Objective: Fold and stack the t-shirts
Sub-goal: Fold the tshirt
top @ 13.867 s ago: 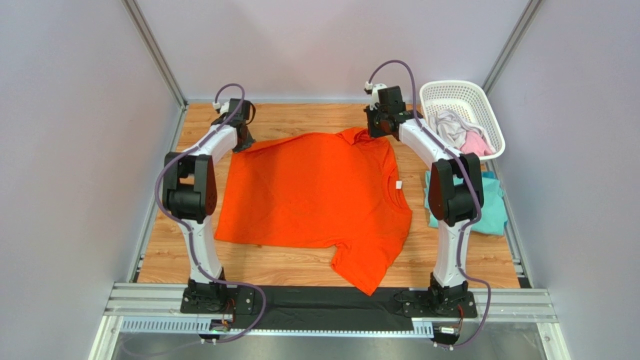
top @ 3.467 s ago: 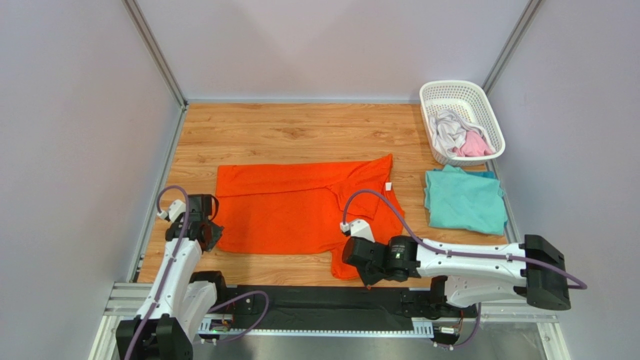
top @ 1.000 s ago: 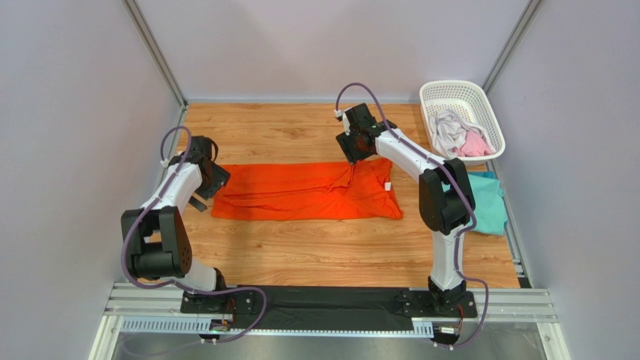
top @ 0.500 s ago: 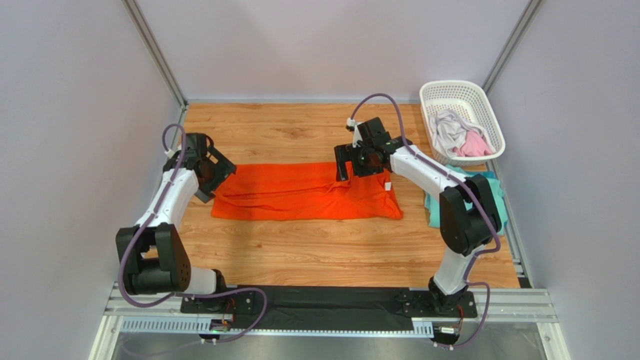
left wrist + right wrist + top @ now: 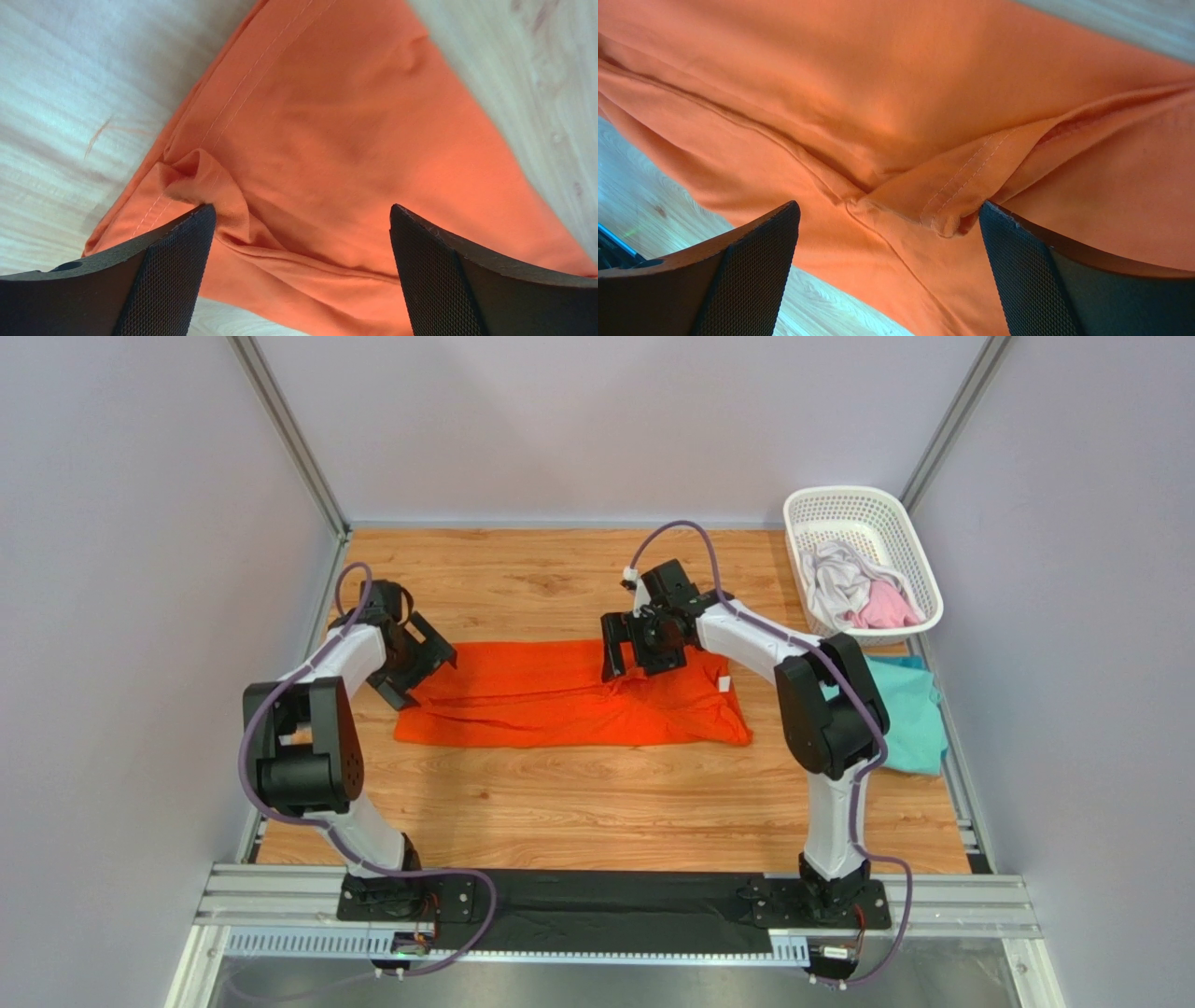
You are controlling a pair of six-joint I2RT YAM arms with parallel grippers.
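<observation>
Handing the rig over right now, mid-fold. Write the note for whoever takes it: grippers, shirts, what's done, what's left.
Left gripper: open, empty, over the left end of the orange t-shirt.
Right gripper: open, empty, above its far edge, right of the middle.
Done: the orange t-shirt is folded into a long band; the teal t-shirt lies folded next to the basket.
Left: fold the band across and stack it on the teal one. The grey-white t-shirt and pink t-shirt wait in the basket.
</observation>
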